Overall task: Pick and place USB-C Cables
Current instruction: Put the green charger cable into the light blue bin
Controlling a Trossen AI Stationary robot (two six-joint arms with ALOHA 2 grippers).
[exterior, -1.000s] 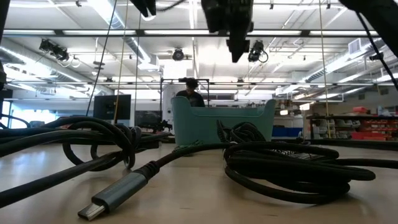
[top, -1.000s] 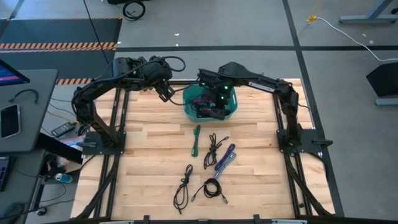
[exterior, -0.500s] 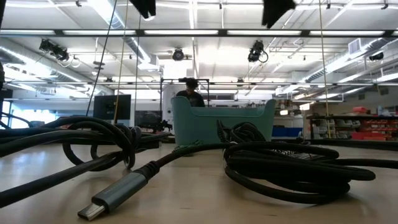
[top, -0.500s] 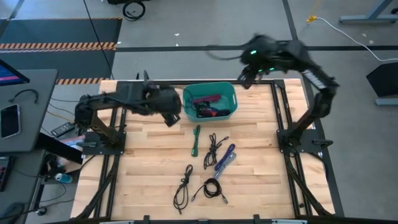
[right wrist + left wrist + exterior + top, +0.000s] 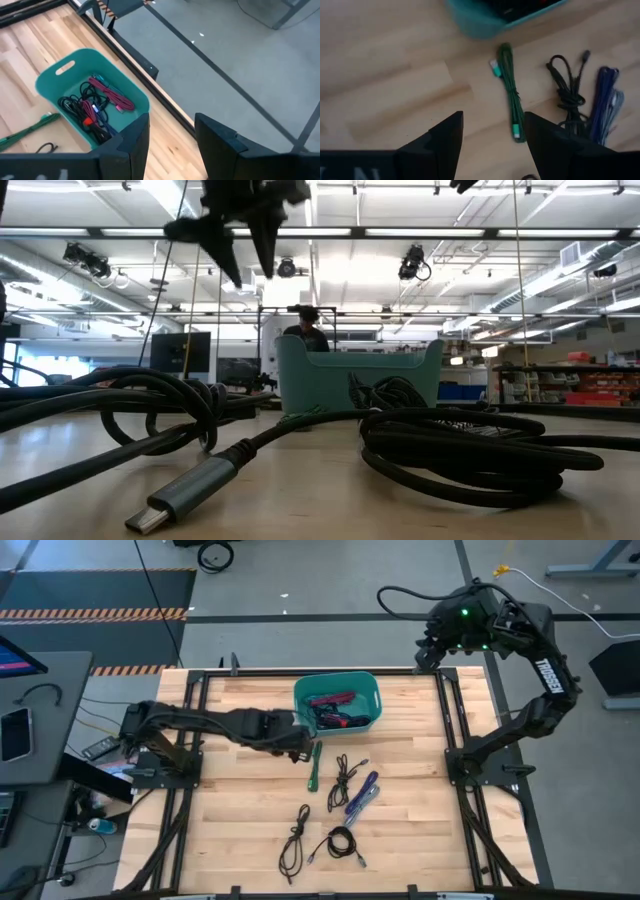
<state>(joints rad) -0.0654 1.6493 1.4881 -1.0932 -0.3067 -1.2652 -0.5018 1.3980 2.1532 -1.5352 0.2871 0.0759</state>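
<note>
The left gripper (image 5: pixel 298 748) hovers over the wooden table (image 5: pixel 240 830) just beside the teal bin (image 5: pixel 304 698), its fingers half open and empty. Right next to it lies the green cable (image 5: pixel 314 764), stretched out straight — likely the next pick. To do it well, the fingers should come down straddling the folded strand near its middle, across its length, so both runs are caught together and no connector end trails. Further right lie the loose black cable (image 5: pixel 341 778) and the blue-purple cable (image 5: pixel 362 794); nearer the front edge, two more black bundles (image 5: pixel 294 840) and (image 5: pixel 342 843). The right gripper (image 5: pixel 428 648) is parked high beyond the table's far edge, jaws apart, holding nothing.

The left wrist view shows the green cable (image 5: pixel 511 105) framed between the fingers. The right wrist view looks into the bin (image 5: pixel 70 80) — magenta, black and blue cables already inside.
</note>
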